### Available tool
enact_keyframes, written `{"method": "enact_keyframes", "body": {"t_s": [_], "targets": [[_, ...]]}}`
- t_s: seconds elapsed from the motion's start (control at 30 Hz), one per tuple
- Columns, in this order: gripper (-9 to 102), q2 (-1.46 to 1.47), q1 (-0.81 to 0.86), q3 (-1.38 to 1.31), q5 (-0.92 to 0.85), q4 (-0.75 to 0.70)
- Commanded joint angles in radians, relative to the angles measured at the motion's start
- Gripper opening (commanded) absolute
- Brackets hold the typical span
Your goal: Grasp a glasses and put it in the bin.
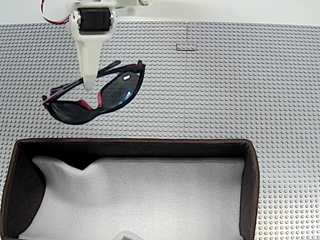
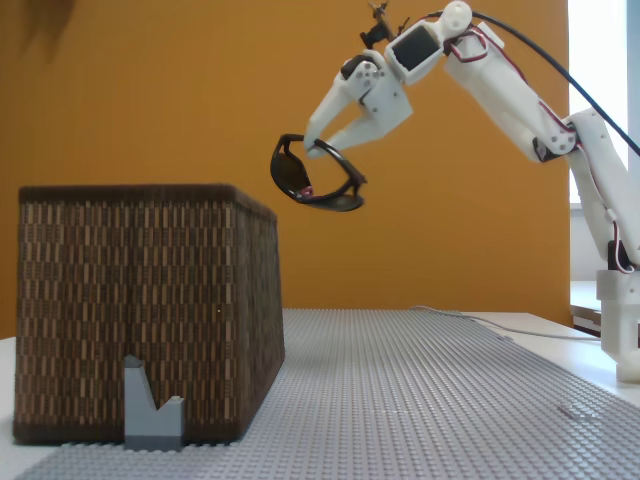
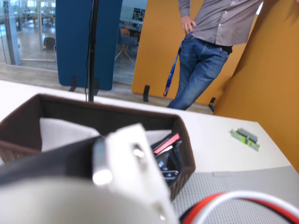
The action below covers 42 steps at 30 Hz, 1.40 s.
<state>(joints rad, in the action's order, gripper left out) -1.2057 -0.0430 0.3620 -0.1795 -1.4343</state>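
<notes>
Grey studded baseplate (image 1: 250, 90) covered your table, with an orange wall (image 2: 150, 100) behind it in a fixed view. Your gripper (image 2: 318, 147) had its jaws closed on the glasses (image 2: 315, 180), pinching the frame near the top, and carried them in mid-air, clear of the plate. Seen from the side, the glasses hung higher than the bin (image 2: 140, 310) rim and just beyond its near corner, with open air between them and the rim. From above, the glasses (image 1: 95, 97) sat past the bin's (image 1: 130, 147) far wall, toward its left half, not yet over the lining. That lining (image 1: 150, 195) lay wide and bare beside the glasses, rumpled at the left end. To the bin's right the plate stayed open. Behind the bin in the wrist view, a person (image 3: 210, 51) stood against the orange panel.
</notes>
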Motion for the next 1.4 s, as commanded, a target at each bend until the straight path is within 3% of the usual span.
{"method": "enact_keyframes", "body": {"t_s": [0.0,0.47,0.87,1.1,1.23,1.37], "targets": [[-1,0.025,-0.011,-0.089,-0.026,0.071],[-1,0.143,-0.035,-0.212,-0.084,0.336],[0,0.545,-0.021,-0.396,-0.167,0.572],[0,0.675,0.006,-0.434,-0.153,0.604],[16,0.699,0.021,-0.482,-0.158,0.594],[22,0.634,0.035,-0.482,-0.16,0.557]]}}
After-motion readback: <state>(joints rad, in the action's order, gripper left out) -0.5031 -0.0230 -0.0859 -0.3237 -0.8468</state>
